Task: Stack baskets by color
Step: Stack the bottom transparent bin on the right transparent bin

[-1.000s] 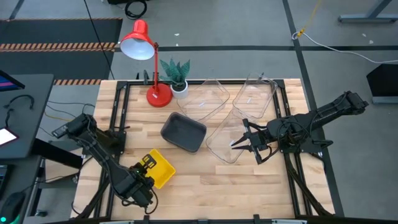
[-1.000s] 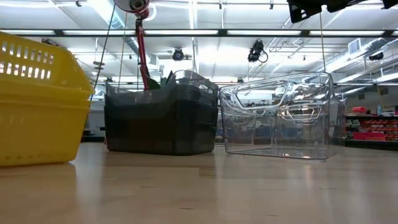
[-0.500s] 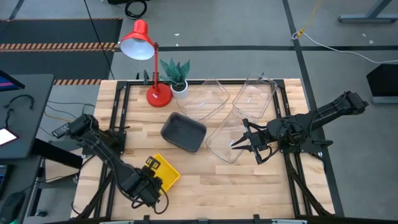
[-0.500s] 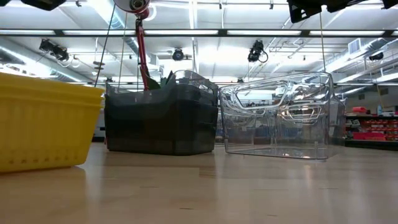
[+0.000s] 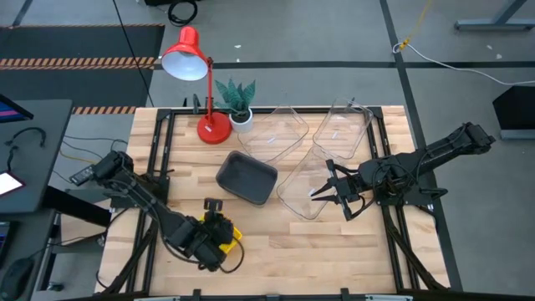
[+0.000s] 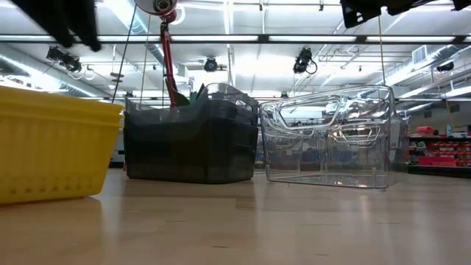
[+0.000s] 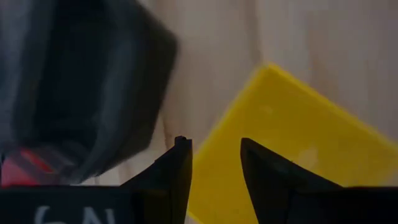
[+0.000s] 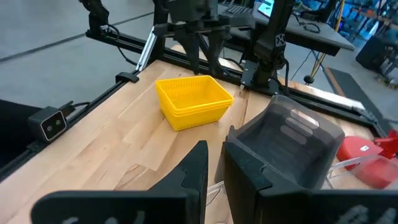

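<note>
A yellow basket rests flat inside another near the table's front left; it also shows in the low view and the right wrist view. My left gripper hovers open just above it, pointing steeply down, with nothing between its fingers. A dark grey basket stands mid-table. Three clear baskets stand behind it and to its right. My right gripper hangs above the nearest clear one, its fingers close together with only a thin slit between them.
A red lamp and a small potted plant stand at the table's far left. Black frame rails run along both sides. Bare wood lies at the front centre and front right.
My left gripper has gone toward the table's right edge and rolled, and now hangs over the yellow basket. That basket stood tipped up a second ago. It has dropped level into another yellow basket and lain still since.
</note>
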Robot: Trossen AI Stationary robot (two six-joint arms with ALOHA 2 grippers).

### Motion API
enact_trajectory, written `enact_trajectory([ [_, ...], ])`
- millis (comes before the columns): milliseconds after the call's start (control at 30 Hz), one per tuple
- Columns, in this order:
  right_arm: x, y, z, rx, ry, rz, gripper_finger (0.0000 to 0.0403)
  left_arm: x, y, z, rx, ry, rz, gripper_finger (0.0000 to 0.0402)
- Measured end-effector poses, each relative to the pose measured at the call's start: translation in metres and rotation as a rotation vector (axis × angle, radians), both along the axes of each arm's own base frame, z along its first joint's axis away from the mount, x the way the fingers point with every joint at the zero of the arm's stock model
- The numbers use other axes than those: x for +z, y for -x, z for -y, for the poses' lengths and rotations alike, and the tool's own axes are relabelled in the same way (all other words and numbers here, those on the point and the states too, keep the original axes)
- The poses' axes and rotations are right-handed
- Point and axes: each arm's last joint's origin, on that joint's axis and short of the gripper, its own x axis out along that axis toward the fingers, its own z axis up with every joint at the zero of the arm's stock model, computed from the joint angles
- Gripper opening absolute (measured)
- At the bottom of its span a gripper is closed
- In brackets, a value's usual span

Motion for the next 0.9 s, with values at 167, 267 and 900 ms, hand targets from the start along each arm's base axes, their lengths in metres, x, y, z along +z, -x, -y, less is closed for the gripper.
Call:
enact_trajectory([
  [167, -0.002, 0.000, 0.001, -0.040, -0.050, -0.025, 0.0052, 0.003, -0.016, -0.015, 0.171, -0.035, 0.167, 0.0142],
  [267, -0.006, -0.004, 0.001, -0.115, -0.069, -0.049, 0.0052, 0.007, -0.028, -0.021, 0.209, -0.075, 0.294, 0.0140],
  [900, -0.002, -0.030, -0.004, -0.280, -0.126, -0.295, 0.0052, 0.023, -0.056, -0.033, 0.267, -0.336, 0.613, 0.0098],
])
